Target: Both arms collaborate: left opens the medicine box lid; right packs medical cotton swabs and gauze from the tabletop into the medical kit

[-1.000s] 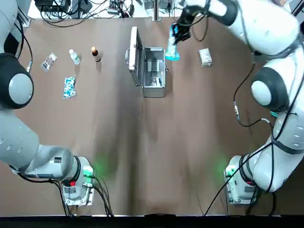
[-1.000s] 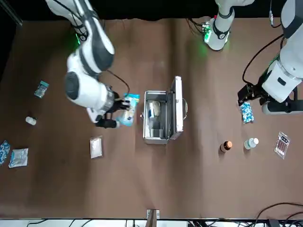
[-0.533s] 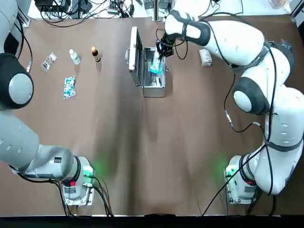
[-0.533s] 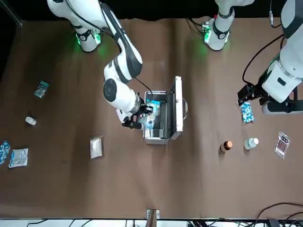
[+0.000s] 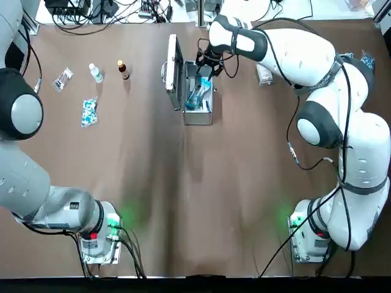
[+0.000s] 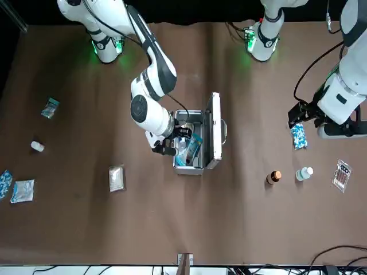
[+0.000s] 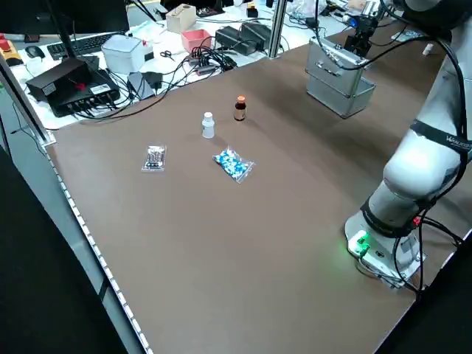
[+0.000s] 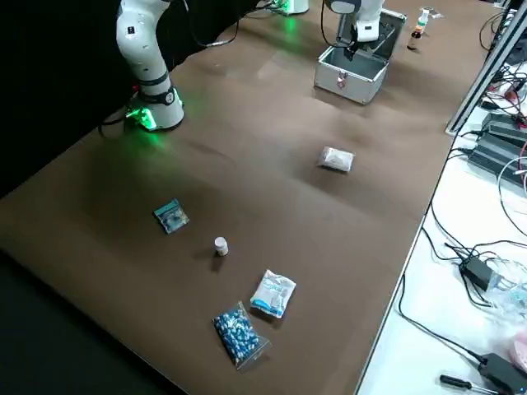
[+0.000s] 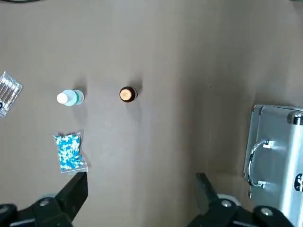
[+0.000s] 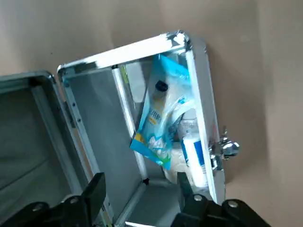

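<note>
1 blue packet, taken as the swabs (image 10: 163, 125), lies inside the kit (image 5: 197, 119), below the right hand (image 10: 142, 189). That hand is over the kit, spread wide, nothing between its fingers. Lid (image 5: 173, 72) is open, off to the hand's left. Left hand (image 9: 142, 189) is parked well to the left of the right hand, also wide, over the bench (image 5: 153, 183).

Step in hand: packing; swabs look released, lid part done. Likely gauze (image 8: 336, 160) lies on the bench to the right hand's right, just beyond the kit; a 2nd white packet (image 8: 272, 294) is farther right, so 2 candidates.

Next move should be: raise the right hand clear of the kit walls, shift right, come down over the gauze, grip, carry back. Risk: snagging the swabs' film on the way up.
</note>
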### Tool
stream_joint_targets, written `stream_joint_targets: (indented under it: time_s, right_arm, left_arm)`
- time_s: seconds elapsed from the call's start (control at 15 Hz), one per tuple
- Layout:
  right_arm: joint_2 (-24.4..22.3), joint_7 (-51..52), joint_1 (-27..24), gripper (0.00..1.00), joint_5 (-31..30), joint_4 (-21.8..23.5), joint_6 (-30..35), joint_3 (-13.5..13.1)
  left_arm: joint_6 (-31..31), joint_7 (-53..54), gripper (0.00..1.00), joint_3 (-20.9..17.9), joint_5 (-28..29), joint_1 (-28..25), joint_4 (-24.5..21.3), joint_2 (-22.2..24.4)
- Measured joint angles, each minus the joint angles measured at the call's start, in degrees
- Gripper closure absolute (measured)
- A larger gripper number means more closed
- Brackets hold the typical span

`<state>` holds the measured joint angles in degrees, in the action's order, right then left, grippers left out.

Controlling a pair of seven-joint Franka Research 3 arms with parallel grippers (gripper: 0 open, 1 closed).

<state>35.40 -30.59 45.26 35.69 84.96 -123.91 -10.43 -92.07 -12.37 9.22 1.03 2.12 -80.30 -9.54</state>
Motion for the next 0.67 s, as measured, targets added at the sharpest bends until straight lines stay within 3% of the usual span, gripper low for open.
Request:
stream_joint_targets:
  time_s: [0.13,0.4,0.67]
  right_arm:
    - [0.0,0.0,-0.8,0.31,-1.5,-0.3,1.1,-1.9]
    - [-0.1,1.1,-4.3,0.3,-11.2,-1.7,7.2,-7.1]
    - [-0.1,15.3,-12.0,0.25,-15.2,-2.0,10.8,-8.2]
  left_arm:
    - [0.0,0.0,0.0,0.0,0.0,-0.1,0.0,0.0]
    - [0.0,0.0,0.0,0.0,0.0,0.1,0.0,0.0]
    - [0.0,0.0,0.0,0.1,0.0,0.1,0.0,0.0]
